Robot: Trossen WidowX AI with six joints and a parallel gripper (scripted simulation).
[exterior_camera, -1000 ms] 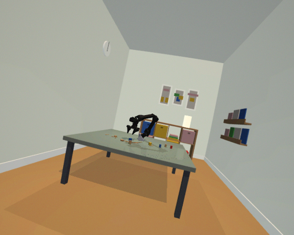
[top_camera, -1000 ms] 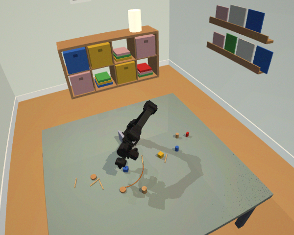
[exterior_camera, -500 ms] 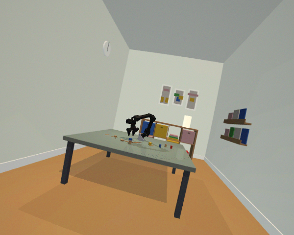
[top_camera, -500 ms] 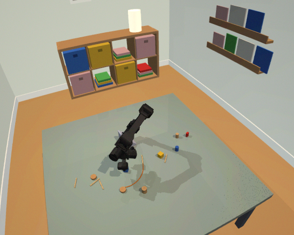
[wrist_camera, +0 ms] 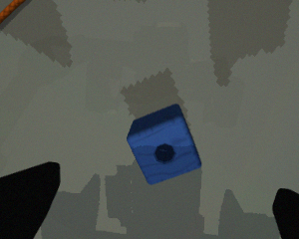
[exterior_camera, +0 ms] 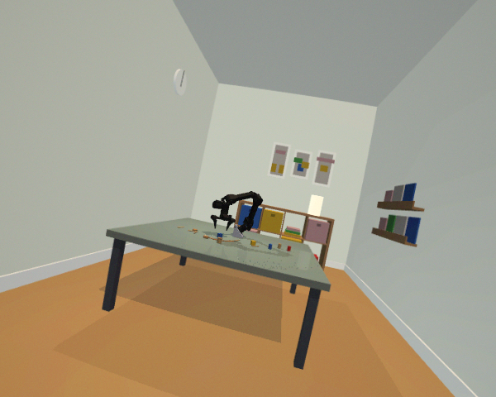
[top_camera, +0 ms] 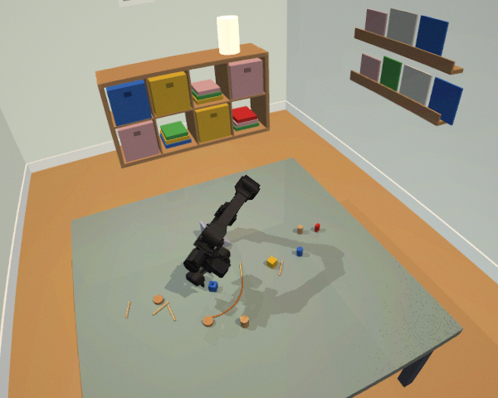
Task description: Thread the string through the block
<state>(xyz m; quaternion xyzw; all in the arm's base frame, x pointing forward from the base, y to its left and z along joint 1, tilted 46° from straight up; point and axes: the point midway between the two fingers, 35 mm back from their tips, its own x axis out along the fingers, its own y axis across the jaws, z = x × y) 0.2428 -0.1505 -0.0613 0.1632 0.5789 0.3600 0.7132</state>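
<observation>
The blue block [top_camera: 212, 286] [exterior_camera: 219, 235] [wrist_camera: 164, 145] sits on the table with its hole facing up, tilted a little in the wrist view. My gripper [top_camera: 204, 277] [exterior_camera: 221, 224] [wrist_camera: 169, 187] hangs just above it, open and empty, with one finger on each side. The orange string [top_camera: 236, 299] curves from the round button [top_camera: 207, 320] up to the thin stick [top_camera: 241, 270], which lies flat to the right of the block. The stick is apart from my fingers.
Three loose sticks [top_camera: 128, 309] [top_camera: 159, 308] [top_camera: 171, 313] and a loose button [top_camera: 158, 298] lie to the left. A wooden cylinder [top_camera: 244, 321] stands by the string's button. A yellow cube [top_camera: 271, 261], another stick [top_camera: 280, 267], a blue cylinder [top_camera: 300, 251], a wooden peg [top_camera: 300, 229] and a red piece [top_camera: 316, 227] lie to the right.
</observation>
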